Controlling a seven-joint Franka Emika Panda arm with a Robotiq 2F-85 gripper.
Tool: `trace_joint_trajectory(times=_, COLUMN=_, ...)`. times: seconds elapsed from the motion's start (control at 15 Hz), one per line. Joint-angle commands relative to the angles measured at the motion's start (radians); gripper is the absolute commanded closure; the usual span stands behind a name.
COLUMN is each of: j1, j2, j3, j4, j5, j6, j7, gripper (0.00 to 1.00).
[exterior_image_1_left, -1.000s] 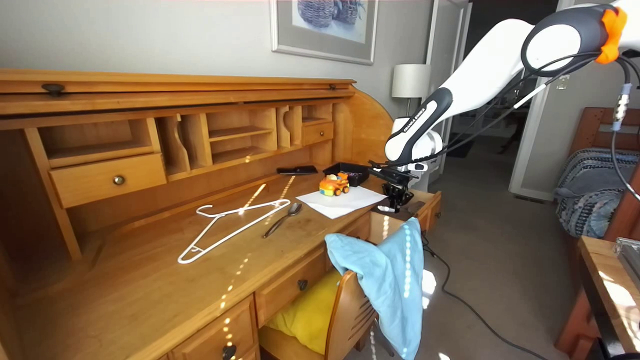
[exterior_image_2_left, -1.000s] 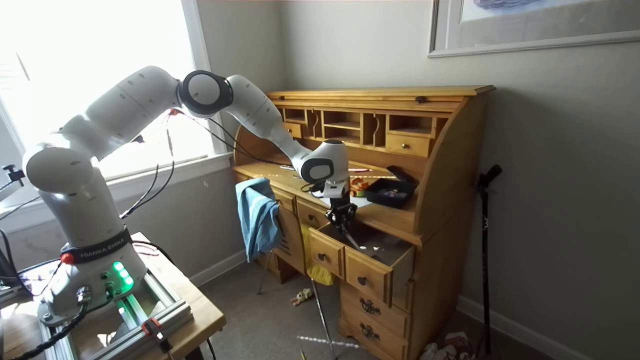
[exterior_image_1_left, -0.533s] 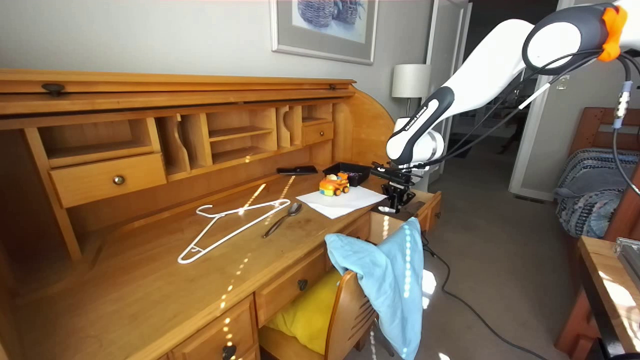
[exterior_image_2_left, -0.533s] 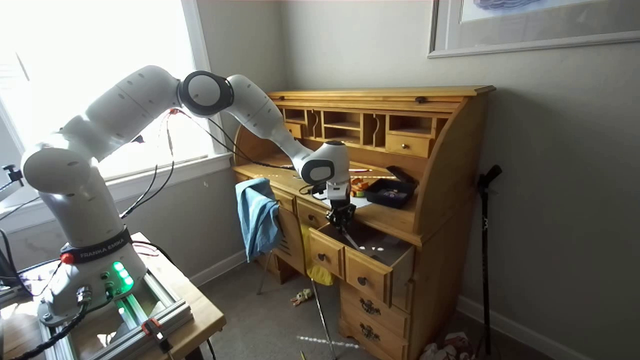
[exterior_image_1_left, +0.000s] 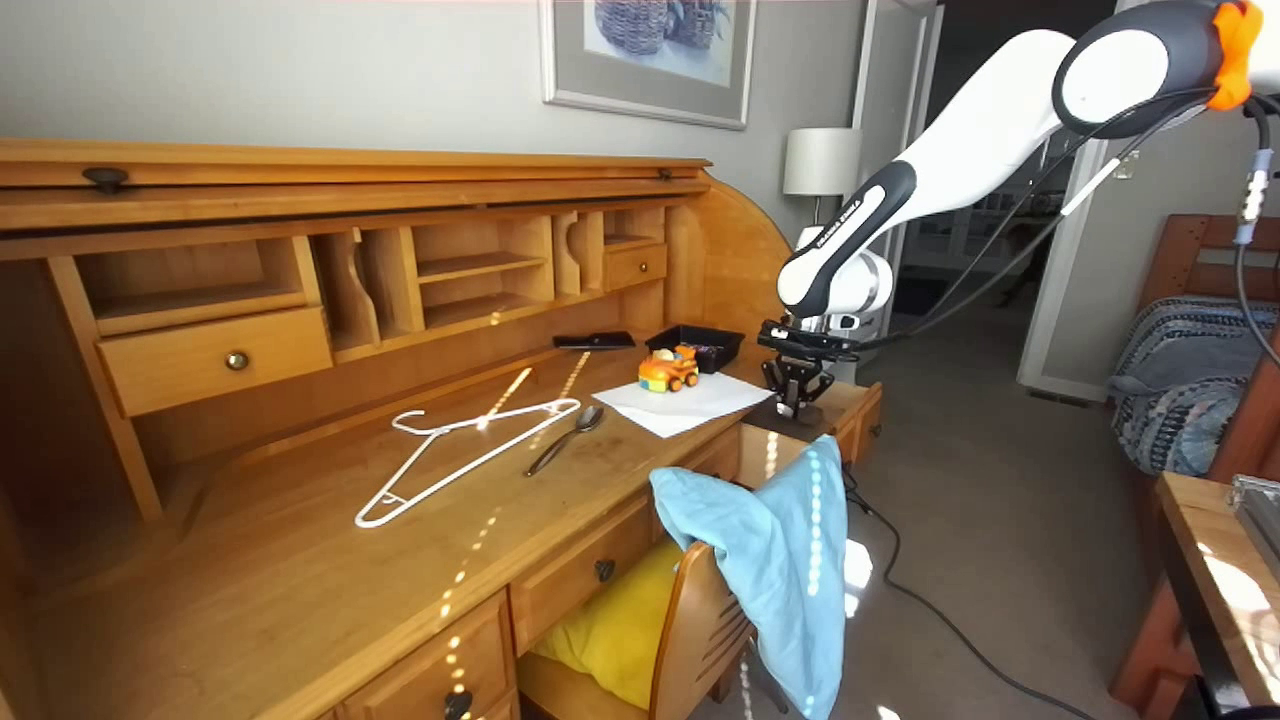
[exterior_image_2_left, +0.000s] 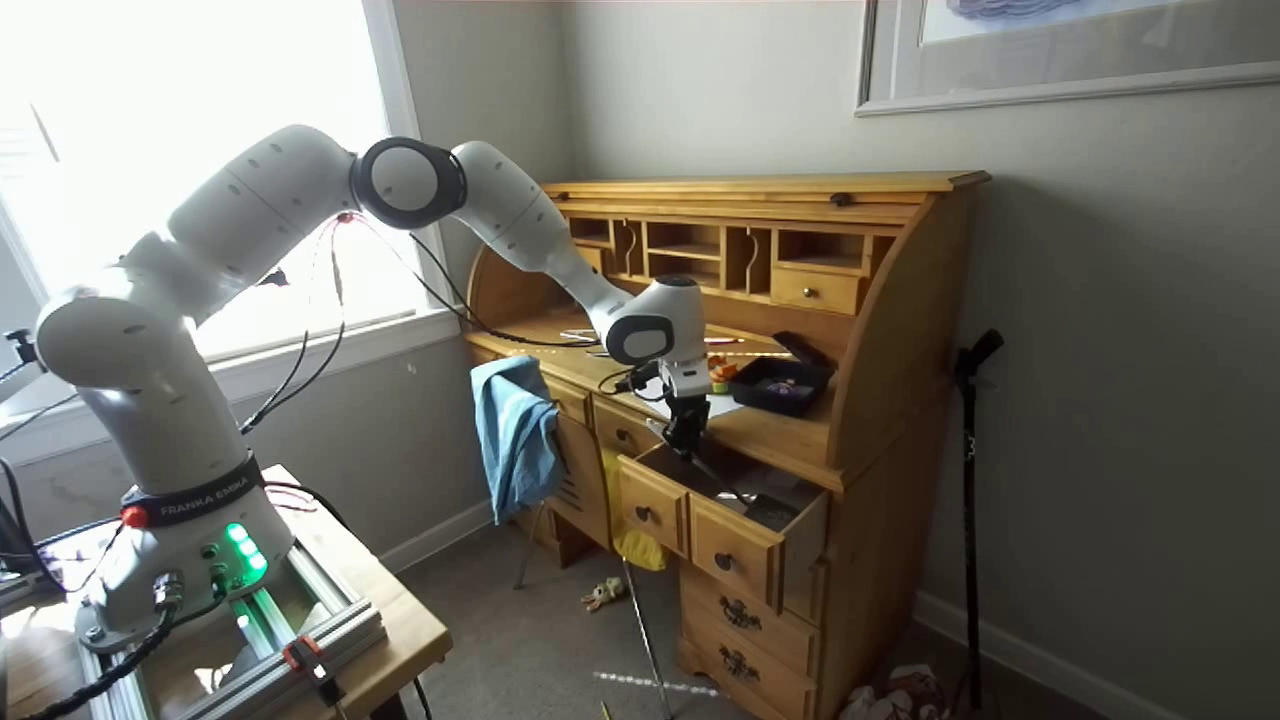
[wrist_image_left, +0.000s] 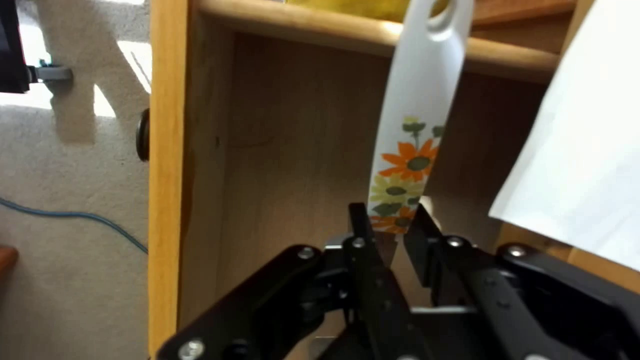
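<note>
My gripper (wrist_image_left: 389, 220) is shut on a spatula, its fingers either side of the white handle (wrist_image_left: 417, 95) printed with orange and yellow flowers. In the wrist view the handle's holed end points up and over the drawer's side. From the gripper (exterior_image_2_left: 686, 445) a dark shaft slopes down to a dark, flat blade (exterior_image_2_left: 770, 512) inside the pulled-out drawer (exterior_image_2_left: 815, 520) in an exterior view. The fingers (wrist_image_left: 358, 217) hang over the drawer's opening. A small pale thing (wrist_image_left: 429, 207), too blurred to name, lies behind the right finger.
White paper (exterior_image_1_left: 690, 402) with an orange toy car (exterior_image_1_left: 668, 370) lies on the desk beside the drawer. Near them stands a black box (exterior_image_1_left: 705, 350). Farther along are a spoon (exterior_image_1_left: 565, 440) and a white hanger (exterior_image_1_left: 450, 470). A blue cloth (exterior_image_1_left: 780, 540) hangs over a chair.
The gripper has turned, with the spatula in its grasp. The spatula's dark blade now shows plainly over the drawer's front part.
</note>
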Motion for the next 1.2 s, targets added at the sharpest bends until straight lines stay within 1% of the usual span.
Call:
trace_joint_trajectory(times=0.0, j1=-0.015, j2=-0.032, j3=0.011, j4=-0.036, j5=0.001, j6=0.015, j7=-0.149, gripper=0.94)
trace_joint_trajectory(times=0.07, j1=-0.016, j2=-0.03, j3=0.007, j4=-0.035, j5=0.005, j6=0.011, j7=-0.174, gripper=0.94)
trace_joint_trajectory(times=0.2, j1=-0.036, j2=-0.027, j3=0.024, j4=-0.031, j5=0.017, j6=0.006, j7=-0.255, gripper=0.94)
trace_joint_trajectory(times=0.33, j1=-0.04, j2=-0.015, j3=0.016, j4=-0.024, j5=0.011, j6=0.015, j7=-0.322, gripper=0.94)
trace_joint_trajectory(times=0.4, j1=-0.031, j2=-0.008, j3=-0.001, j4=-0.018, j5=0.008, j6=0.007, j7=-0.324, gripper=0.94)
trace_joint_trajectory(times=0.47, j1=-0.014, j2=0.005, j3=-0.013, j4=0.004, j5=0.02, j6=-0.006, j7=-0.286, gripper=0.94)
trace_joint_trajectory(times=0.53, j1=-0.014, j2=0.006, j3=-0.013, j4=0.003, j5=0.021, j6=-0.009, j7=-0.291, gripper=0.77)
trace_joint_trajectory(times=0.73, j1=-0.011, j2=0.007, j3=-0.016, j4=0.003, j5=0.02, j6=-0.009, j7=-0.29, gripper=0.77)
trace_joint_trajectory(times=0.8, j1=-0.011, j2=0.007, j3=-0.017, j4=0.003, j5=0.019, j6=-0.009, j7=-0.29, gripper=0.94)
trace_joint_trajectory(times=0.93, j1=-0.011, j2=0.033, j3=-0.019, j4=0.015, j5=0.004, j6=0.029, j7=-0.324, gripper=0.94)
trace_joint_trajectory(times=1.13, j1=-0.005, j2=0.061, j3=-0.035, j4=0.027, j5=-0.012, j6=0.05, j7=-0.364, gripper=0.94)
